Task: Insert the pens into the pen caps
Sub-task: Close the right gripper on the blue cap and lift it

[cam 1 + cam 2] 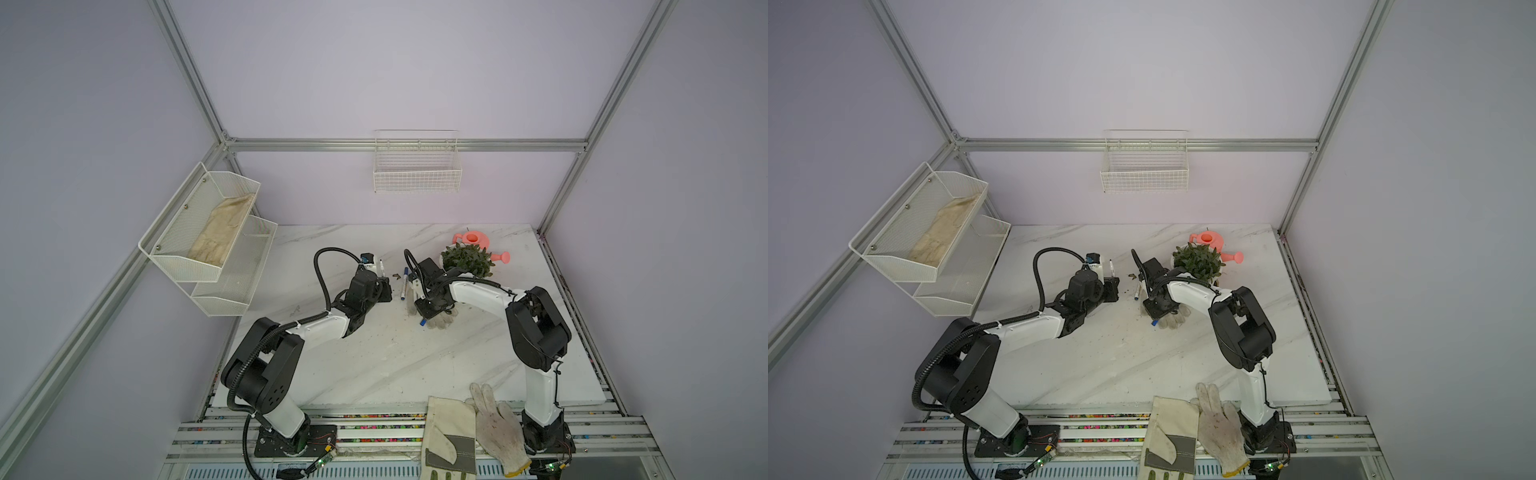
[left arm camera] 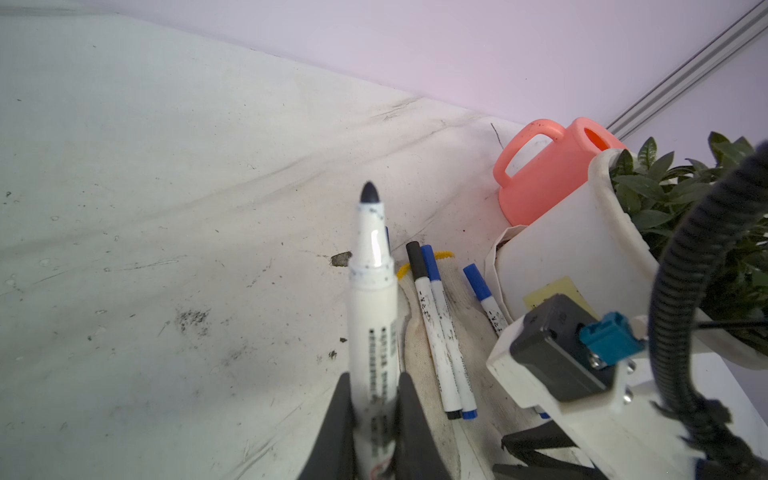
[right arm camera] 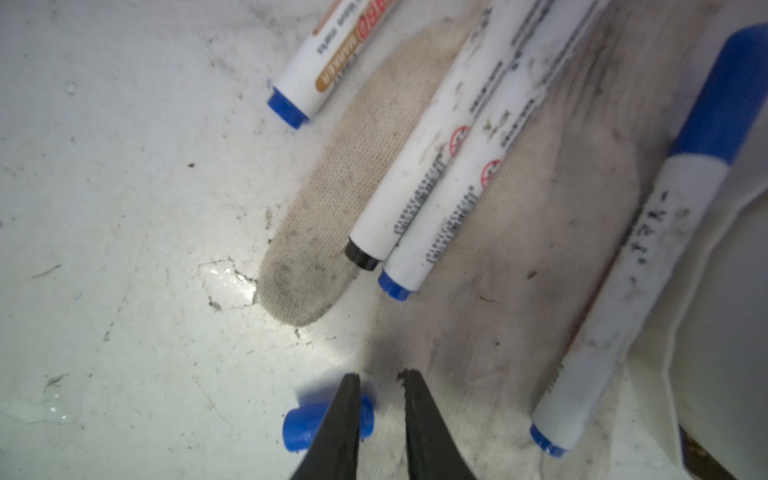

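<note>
Pincers first: left pincer [image 2: 375, 376] clamped on held pen [image 2: 372, 299], dark tip bare and pointing up, off the table [image 1: 374, 365], left of glove [image 3: 519, 270]. Right pincer [image 3: 380, 374] jaws slightly apart, nothing between them, low over the glove's near edge. Loose cap [image 3: 303, 424], blue, lies on the table just beside one finger [image 3: 340, 415], outside the gap; not gripped.

Progress, as I read it: black-capped pen [image 2: 431, 332] and blue-capped pen [image 2: 449, 336] lie side by side on the glove, done. Third pen [image 2: 488, 303], capped, lies on the glove by the pot [image 2: 561, 257]. Fourth pen [image 1: 404, 286] on the table left of the glove looks capped, but it's small in view.

Left to do: grab loose cap, mate it with held pen. Looks like the last one.
</note>
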`<state>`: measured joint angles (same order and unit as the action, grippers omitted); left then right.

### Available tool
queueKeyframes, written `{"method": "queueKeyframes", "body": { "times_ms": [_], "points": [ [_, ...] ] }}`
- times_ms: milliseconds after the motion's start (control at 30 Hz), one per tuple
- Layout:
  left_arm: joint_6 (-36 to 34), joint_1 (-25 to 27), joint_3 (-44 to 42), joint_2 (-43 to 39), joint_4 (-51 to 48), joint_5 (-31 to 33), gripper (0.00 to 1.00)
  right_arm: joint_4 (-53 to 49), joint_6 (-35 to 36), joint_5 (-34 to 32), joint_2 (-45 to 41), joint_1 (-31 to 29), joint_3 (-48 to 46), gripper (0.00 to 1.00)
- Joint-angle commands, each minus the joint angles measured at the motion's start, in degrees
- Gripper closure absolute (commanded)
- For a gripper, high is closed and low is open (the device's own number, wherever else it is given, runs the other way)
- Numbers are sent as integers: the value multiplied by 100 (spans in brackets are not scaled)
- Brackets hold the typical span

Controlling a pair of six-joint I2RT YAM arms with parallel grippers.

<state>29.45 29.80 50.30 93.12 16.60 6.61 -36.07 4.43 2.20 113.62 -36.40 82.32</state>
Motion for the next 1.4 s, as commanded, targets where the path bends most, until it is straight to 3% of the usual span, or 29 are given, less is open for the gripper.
{"method": "queueKeyframes", "body": {
  "times_ms": [0, 267, 533, 933, 1367],
  "points": [
    [43, 16, 214, -5, 143, -89, 100, -230, -36, 210, -230, -20, -104, 73],
    [34, 14, 156, -51, 168, -116, 100, -253, -19, 984, -257, -25, -206, 63],
    [52, 12, -9, -165, 229, -64, 100, -394, -69, 1007, 59, -31, 1, 61],
    [87, 11, -73, -234, 249, -2, 100, -366, 185, 427, 688, -183, 766, 62],
    [87, 12, 24, -154, 228, -77, 100, -164, 209, -305, 92, -341, 231, 58]
  ]
}}
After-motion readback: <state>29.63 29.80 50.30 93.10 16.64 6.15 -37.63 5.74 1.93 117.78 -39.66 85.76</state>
